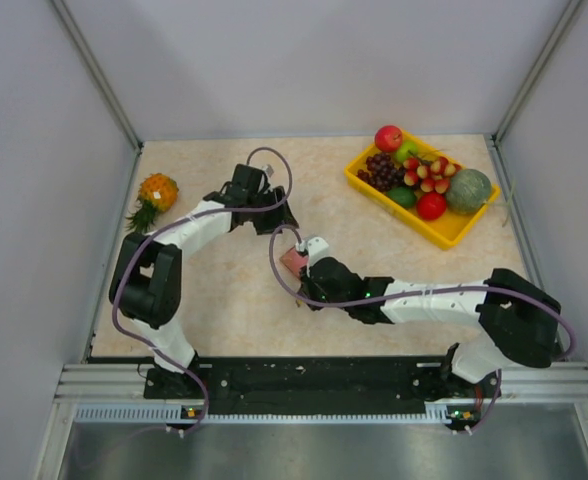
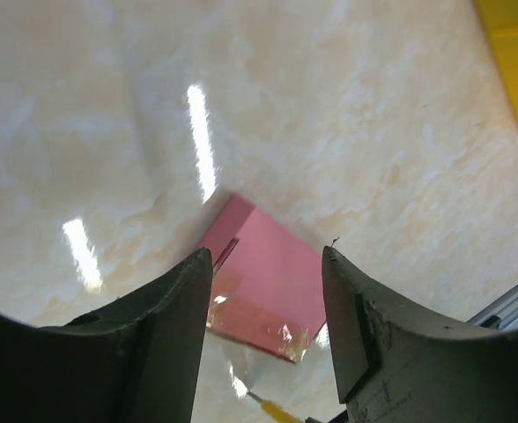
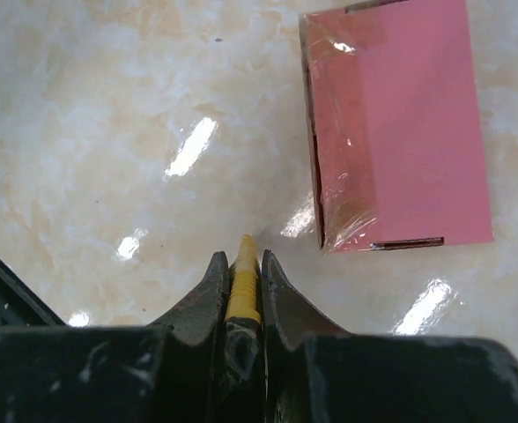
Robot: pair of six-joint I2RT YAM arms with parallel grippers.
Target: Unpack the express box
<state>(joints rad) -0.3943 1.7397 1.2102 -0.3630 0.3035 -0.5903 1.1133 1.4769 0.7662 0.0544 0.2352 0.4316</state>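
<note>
The express box [image 1: 294,260] is a small flat pink cardboard box with clear tape along one end. It lies on the marble table between the two arms. It shows in the left wrist view [image 2: 268,273] and in the right wrist view [image 3: 400,132]. My left gripper [image 2: 268,264] is open and hovers over the box, its fingers either side of it. My right gripper [image 3: 241,260] is shut on a yellow utility knife [image 3: 243,282]. The knife's tip points at the table a little in front of the box's taped end. The knife tip also shows in the left wrist view [image 2: 272,409].
A yellow fruit tray [image 1: 444,228] with grapes, apples and a melon stands at the back right; its corner shows in the left wrist view [image 2: 514,53]. A pineapple [image 1: 154,195] lies at the back left. Grey walls enclose the table.
</note>
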